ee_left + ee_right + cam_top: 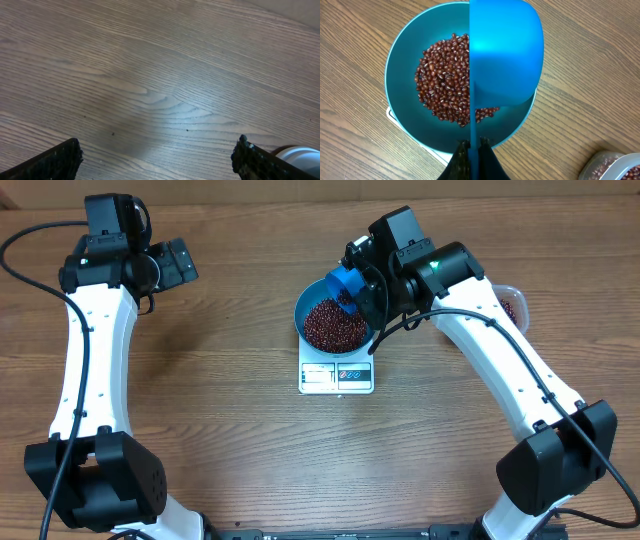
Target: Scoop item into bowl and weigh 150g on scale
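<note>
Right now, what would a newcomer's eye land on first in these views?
The bright blue bowl, on the white scale in the middle of the wooden table, holds a heap of red-brown beans. Just above it, the right pincer is shut on a blue scoop tipped over the bowl. Far left, the left pincer hangs open over the table.

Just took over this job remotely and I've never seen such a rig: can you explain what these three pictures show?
Two robot arms work at a wooden table. One picture looks down from above; the other two come from a camera on each wrist. A bowl of beans stands on a white scale. The right end effector is shut on a blue scoop, held over the bowl. The left end effector is open and empty, over the table. A tub of beans sits far right.
</note>
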`<move>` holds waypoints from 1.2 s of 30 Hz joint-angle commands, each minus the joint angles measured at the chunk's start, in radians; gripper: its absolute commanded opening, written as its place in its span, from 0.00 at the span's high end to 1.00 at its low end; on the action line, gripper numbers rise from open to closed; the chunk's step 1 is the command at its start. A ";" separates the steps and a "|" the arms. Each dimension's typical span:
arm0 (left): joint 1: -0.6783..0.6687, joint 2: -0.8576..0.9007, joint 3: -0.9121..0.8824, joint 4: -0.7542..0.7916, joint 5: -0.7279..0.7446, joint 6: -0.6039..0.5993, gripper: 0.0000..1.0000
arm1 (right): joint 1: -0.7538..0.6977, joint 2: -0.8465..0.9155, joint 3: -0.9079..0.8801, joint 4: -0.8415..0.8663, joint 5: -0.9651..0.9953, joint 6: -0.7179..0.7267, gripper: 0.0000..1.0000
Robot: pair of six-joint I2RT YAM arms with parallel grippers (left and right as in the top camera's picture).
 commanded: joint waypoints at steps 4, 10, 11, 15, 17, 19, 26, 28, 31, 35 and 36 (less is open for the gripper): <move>-0.008 0.009 0.007 0.002 0.004 -0.003 0.00 | 0.005 -0.042 0.039 0.010 -0.006 0.007 0.96; -0.008 0.009 0.007 0.002 0.004 -0.003 0.00 | 0.005 -0.042 0.039 0.014 -0.006 0.007 0.96; -0.008 0.009 0.007 0.002 0.004 -0.003 0.00 | 0.005 -0.042 0.039 0.014 -0.006 0.007 0.96; -0.008 0.009 0.007 0.002 0.004 -0.003 0.01 | 0.005 -0.042 0.039 0.014 -0.006 0.007 0.96; -0.008 0.009 0.007 0.002 0.004 -0.003 0.00 | 0.005 -0.042 0.039 0.014 -0.006 0.007 0.96; -0.008 0.009 0.007 0.002 0.004 -0.003 0.00 | 0.005 -0.042 0.039 0.014 -0.006 0.007 0.96; -0.008 0.009 0.007 0.002 0.004 -0.003 0.00 | -0.001 -0.042 0.039 0.039 -0.035 0.037 0.96; -0.008 0.009 0.007 0.002 0.004 -0.003 0.00 | -0.001 -0.042 0.039 0.045 -0.048 0.037 0.96; -0.008 0.009 0.007 0.002 0.004 -0.003 0.00 | -0.001 -0.042 0.039 0.049 -0.052 0.037 0.96; -0.008 0.009 0.007 0.002 0.004 -0.003 0.00 | -0.001 -0.042 0.039 0.048 -0.052 0.037 0.96; -0.008 0.009 0.007 0.002 0.004 -0.003 0.00 | -0.001 -0.042 0.039 0.047 -0.052 0.037 0.96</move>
